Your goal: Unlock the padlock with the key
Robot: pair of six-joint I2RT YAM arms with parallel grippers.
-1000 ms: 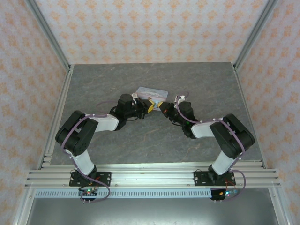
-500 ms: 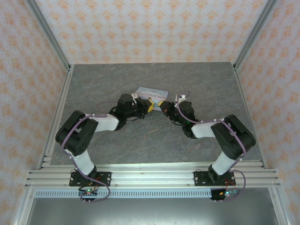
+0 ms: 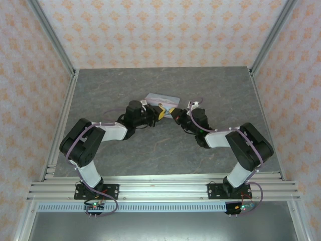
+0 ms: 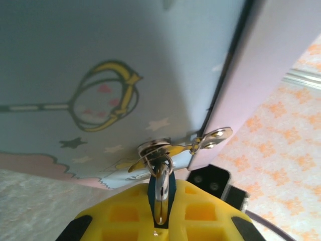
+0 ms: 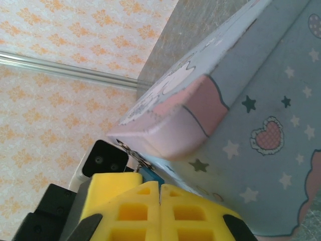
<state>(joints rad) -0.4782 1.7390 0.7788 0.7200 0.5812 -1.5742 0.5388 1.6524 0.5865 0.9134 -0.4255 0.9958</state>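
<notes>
The pale blue-and-pink tin (image 3: pixel 161 98) (image 4: pixel 100 65) (image 5: pixel 261 100) lies at mid-table. The teal padlock (image 4: pixel 172 182) hangs by its metal shackle from the tin's hasp (image 4: pixel 165 149). My left gripper (image 4: pixel 161 213) (image 3: pixel 159 113) is shut on the padlock body, one yellow finger (image 4: pixel 120 213) on each side. My right gripper (image 5: pixel 160 193) (image 3: pixel 173 113) is just right of it, its yellow fingers pressed together. A sliver of the padlock (image 5: pixel 150 176) shows just beyond the right fingertips. The key is hidden.
The grey table (image 3: pixel 100 90) is open round the tin on all sides. Patterned walls and metal frame posts (image 3: pixel 55 45) enclose it. The left gripper's finger (image 5: pixel 110 183) and its black camera block (image 5: pixel 103 159) sit close beside my right fingers.
Both arms stay almost still at the tin's front. The right gripper tip has shifted only slightly; both grippers stay shut.
</notes>
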